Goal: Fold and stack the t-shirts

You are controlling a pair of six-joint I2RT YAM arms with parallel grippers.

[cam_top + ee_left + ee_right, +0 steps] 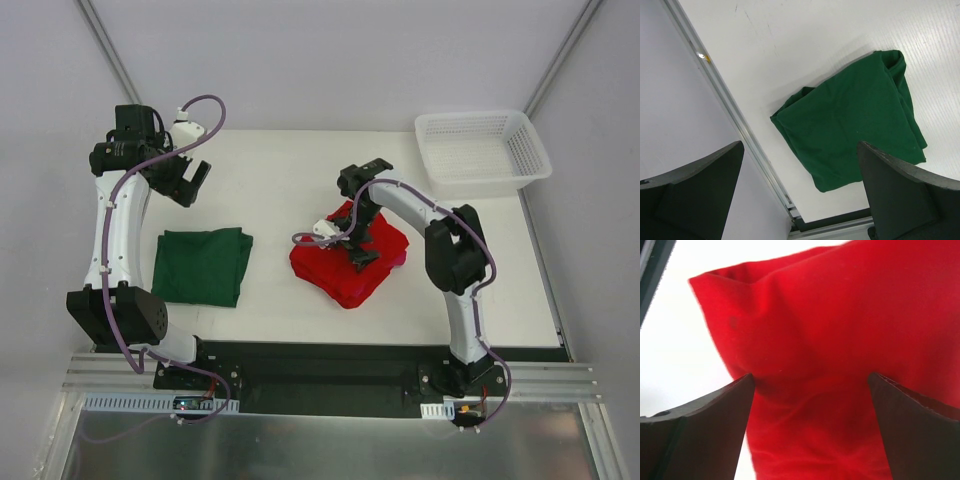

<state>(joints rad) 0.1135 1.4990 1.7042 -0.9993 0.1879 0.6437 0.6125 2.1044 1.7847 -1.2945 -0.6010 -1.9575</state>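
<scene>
A dark green t-shirt (pixel 202 265) lies folded flat at the table's left; it also shows in the left wrist view (pixel 855 120). A bright red t-shirt (pixel 345 268) lies folded but rumpled at the middle; it fills the right wrist view (pixel 840 340). My left gripper (pixel 190 183) is open and empty, raised high beyond the green shirt. My right gripper (pixel 360 250) is open, pointing down just over the red shirt, its fingers (pixel 705 430) spread wide over the cloth and holding nothing.
A white plastic mesh basket (pixel 482 150) stands at the back right corner. The table's left edge rail (pixel 740 125) runs close beside the green shirt. A black strip borders the near edge.
</scene>
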